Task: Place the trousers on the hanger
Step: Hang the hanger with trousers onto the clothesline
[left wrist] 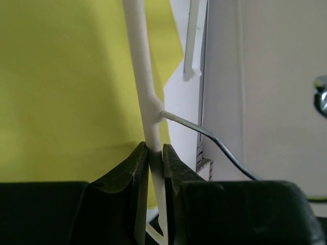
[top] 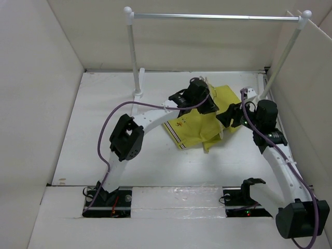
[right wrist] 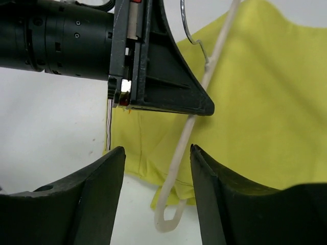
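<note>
From above only: the whole layout; mustard-yellow trousers [top: 199,127] crumpled on the white tabletop [top: 104,155], right of centre and toward the far side, striped waistband turned to the near left; silver rail [top: 212,16] on white posts across the far end, well apart from the cloth; hanger too thin to make out under the two wrists.

From the left wrist only: the grip itself; left end effector [left wrist: 156,163] pinched tight on the cream-white hanger [left wrist: 144,87], black fingers [left wrist: 130,173] pressed to either side of the thin arm, just below its junction with the metal hook [left wrist: 204,133]; hook curving off to the right; yellow cloth filling the left of the view behind the hanger.

From the right wrist only: the hanger's rounded lower corner, lying over the near edge of the trousers and a strip of bare tabletop; right end effector [right wrist: 157,150] spread wide, gripping nothing; hanger arm running up between the two fingers in that view, whether level with them or beyond them not clear; black body of the left end effector above, clamped across the same arm.

Pose: left arm reaching from the near left in a long arc to the far middle, wrist bent down over the trousers; right arm swung out to the near right corner, then up along the right wall, wrist turned left; both end effectors close together over the cloth.
</note>
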`<state>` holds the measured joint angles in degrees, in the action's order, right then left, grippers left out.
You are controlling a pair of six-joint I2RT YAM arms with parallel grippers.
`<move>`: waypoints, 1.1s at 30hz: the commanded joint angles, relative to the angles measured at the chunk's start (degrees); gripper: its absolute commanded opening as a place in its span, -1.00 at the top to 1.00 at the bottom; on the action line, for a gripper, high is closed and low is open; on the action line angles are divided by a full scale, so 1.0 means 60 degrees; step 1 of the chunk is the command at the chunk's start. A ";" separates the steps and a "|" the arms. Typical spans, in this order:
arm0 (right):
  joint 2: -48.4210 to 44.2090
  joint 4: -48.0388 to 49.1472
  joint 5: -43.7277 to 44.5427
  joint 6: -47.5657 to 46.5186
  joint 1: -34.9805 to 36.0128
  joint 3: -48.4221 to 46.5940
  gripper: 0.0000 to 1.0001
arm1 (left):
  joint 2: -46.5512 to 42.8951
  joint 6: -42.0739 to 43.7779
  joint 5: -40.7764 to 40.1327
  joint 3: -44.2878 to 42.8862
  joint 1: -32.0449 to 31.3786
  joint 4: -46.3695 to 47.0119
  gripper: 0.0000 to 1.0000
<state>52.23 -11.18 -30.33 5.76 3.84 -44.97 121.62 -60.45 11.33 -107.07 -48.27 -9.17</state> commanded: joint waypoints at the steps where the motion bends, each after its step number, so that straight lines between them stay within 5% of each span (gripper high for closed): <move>1: 0.0435 0.0119 -0.1138 -0.0330 0.0064 -0.0166 -0.21 | -0.1300 0.0508 -0.0058 0.0193 -0.0026 0.0942 1.00; 10: 0.1285 0.0412 -0.1946 -0.0214 0.0064 -0.0225 -0.17 | -0.2033 0.0846 0.0265 0.0105 -0.0114 0.0869 1.00; 14: 0.1373 0.1770 -0.2649 0.0532 0.0064 0.0404 -0.07 | -0.2106 0.0919 0.0600 -0.0070 -0.0114 0.0723 1.00; 19: 0.1388 0.5226 -0.3689 0.2768 0.0064 0.1268 0.40 | -0.2107 0.1108 0.1011 -0.0655 -0.0114 0.0197 1.00; 22: 0.1520 0.6810 -0.3983 0.3911 0.0064 0.1182 0.89 | -0.1990 0.1343 0.0924 -0.1518 -0.0114 -0.0506 1.00; 26: 0.1213 0.8717 -0.3546 0.5688 0.0064 0.0876 1.00 | -0.1858 0.1694 0.1186 -0.2822 0.0003 -0.1137 1.00; 31: 0.0627 0.7389 -0.2552 0.6013 0.0064 -0.0515 1.00 | -0.1989 0.2061 0.1187 -0.3980 0.0471 -0.1489 0.59; 33: 0.0539 0.6480 -0.2197 0.6042 0.0064 -0.1218 1.00 | -0.2004 0.2237 0.1305 -0.4435 0.0574 -0.1679 0.16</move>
<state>59.07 22.35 -45.34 40.49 3.29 -43.99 114.56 -49.10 16.25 -127.83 -45.74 -24.29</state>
